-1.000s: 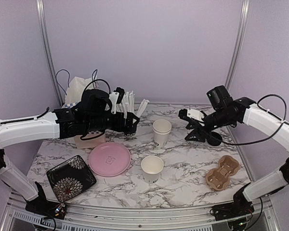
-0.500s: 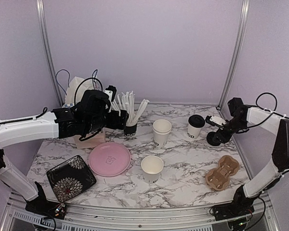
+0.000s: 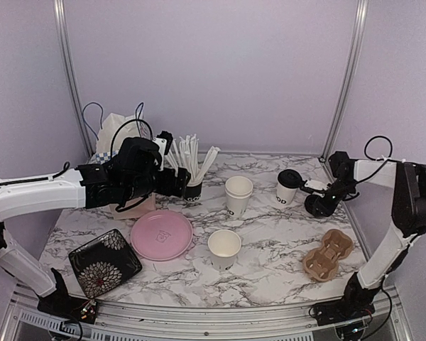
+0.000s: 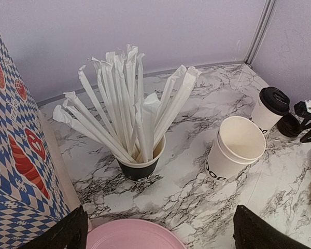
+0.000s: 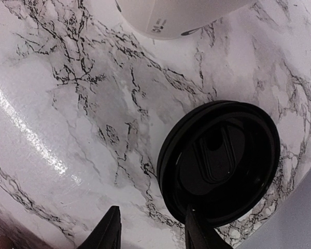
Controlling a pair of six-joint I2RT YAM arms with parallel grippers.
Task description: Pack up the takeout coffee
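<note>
A lidded white "GOOD" cup (image 3: 287, 187) stands at the back right; it also shows in the left wrist view (image 4: 268, 108). A stack of open white cups (image 3: 238, 193) stands mid-table (image 4: 234, 149), and one open cup (image 3: 224, 247) stands nearer the front. A loose black lid (image 3: 314, 208) lies flat by the right wall (image 5: 220, 161). My right gripper (image 3: 319, 198) is open just above that lid; in its wrist view (image 5: 151, 231) one fingertip (image 5: 197, 231) overlaps the lid's rim. My left gripper (image 3: 182, 186) is open wide and empty (image 4: 163, 236), just short of the black cup of white sticks (image 4: 140, 167).
A brown cardboard cup carrier (image 3: 329, 253) lies front right. A pink plate (image 3: 162, 234) and a black floral dish (image 3: 104, 261) lie front left. A blue-and-white patterned bag (image 4: 15, 171) stands left of the stick cup. Metal frame posts (image 3: 344, 78) edge the back corners.
My right arm has swung right and down, off the lidded cup, to the loose lid by the wall. My left gripper has drawn back slightly from the stick cup.
</note>
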